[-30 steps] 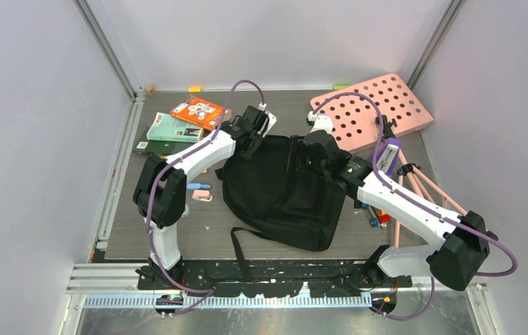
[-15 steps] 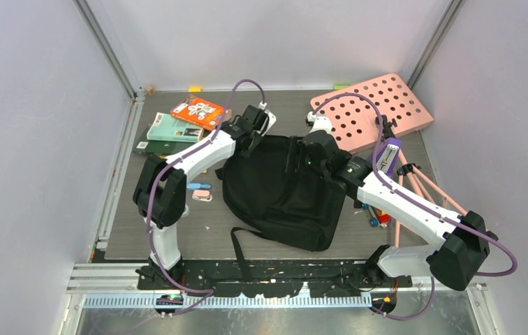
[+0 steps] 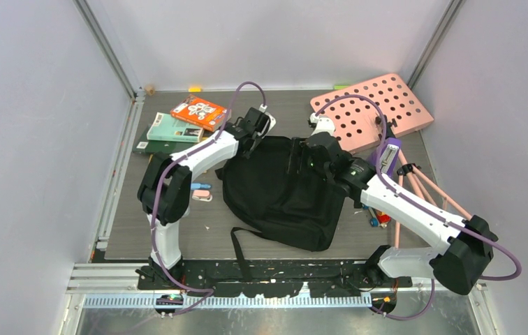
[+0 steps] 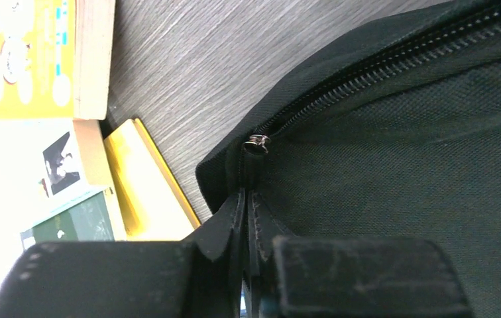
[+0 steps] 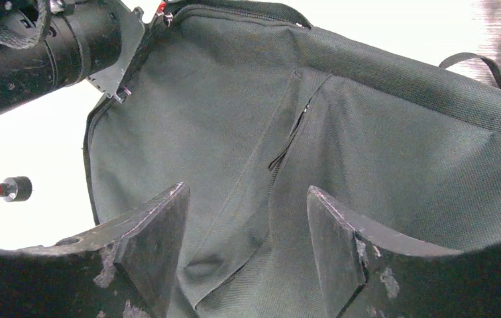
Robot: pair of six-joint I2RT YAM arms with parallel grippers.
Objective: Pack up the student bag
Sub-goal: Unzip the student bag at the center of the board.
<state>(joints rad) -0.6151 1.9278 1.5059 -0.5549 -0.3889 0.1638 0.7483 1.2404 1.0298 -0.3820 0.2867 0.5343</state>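
Note:
The student bag (image 3: 282, 188) is a black backpack lying flat mid-table, one strap trailing toward the near edge. My left gripper (image 3: 254, 142) sits at its far left corner. In the left wrist view its jaws (image 4: 248, 202) are pressed together on the black pull tab that hangs from the metal zipper slider (image 4: 256, 141); the zipper there looks closed. My right gripper (image 3: 303, 155) hovers over the bag's far right part. The right wrist view shows it open (image 5: 248, 199), with only the bag's fabric (image 5: 380, 132) and a front-pocket seam under it, nothing held.
Books lie at the far left: an orange one (image 3: 198, 112) and a teal one (image 3: 174, 129). A pink board with round holes (image 3: 376, 110) sits far right, above a purple item (image 3: 388, 155) and pink rods (image 3: 425, 185). Small items lie left (image 3: 202, 196) and right (image 3: 378, 218) of the bag.
My left gripper has closed on the zipper pull tab and shifted slightly toward the near right. The right arm has shifted slightly; its gripper stays open over the bag.

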